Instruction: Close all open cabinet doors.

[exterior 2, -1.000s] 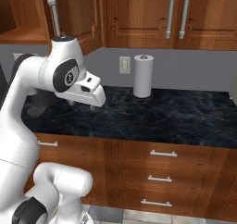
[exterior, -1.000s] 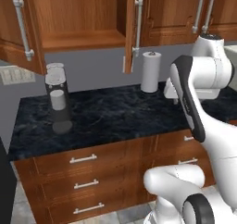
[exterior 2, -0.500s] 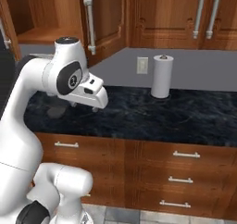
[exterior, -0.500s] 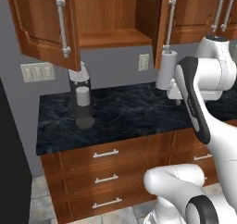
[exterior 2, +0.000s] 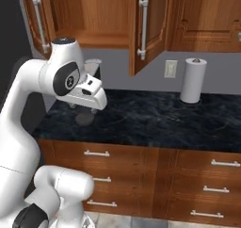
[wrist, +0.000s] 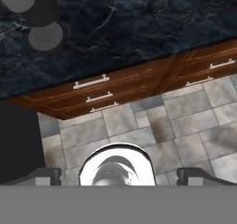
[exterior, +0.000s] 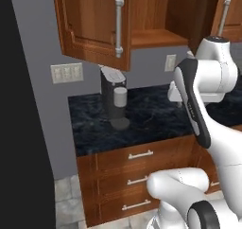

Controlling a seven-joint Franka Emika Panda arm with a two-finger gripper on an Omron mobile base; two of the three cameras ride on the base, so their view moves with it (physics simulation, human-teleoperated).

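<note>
A dark marbled counter (exterior: pixel 156 119) runs along the grey wall, above wooden drawers (exterior 2: pixel 188 175) with short silver handles. Near its left end stands a dark coffee machine (exterior: pixel 111 93) with a pale spout head above what looks like a round grey drip plate (wrist: pixel 45 36). Farther right, a white paper towel roll (exterior 2: pixel 193 80) stands upright at the back of the counter, close to the wall. Below, the floor (wrist: pixel 185 126) is grey tile.

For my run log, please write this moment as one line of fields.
phase: approach | cabinet doors: two open above counter | pincer: open, empty, pointing down at floor | contact: none | door closed: not yet
</note>
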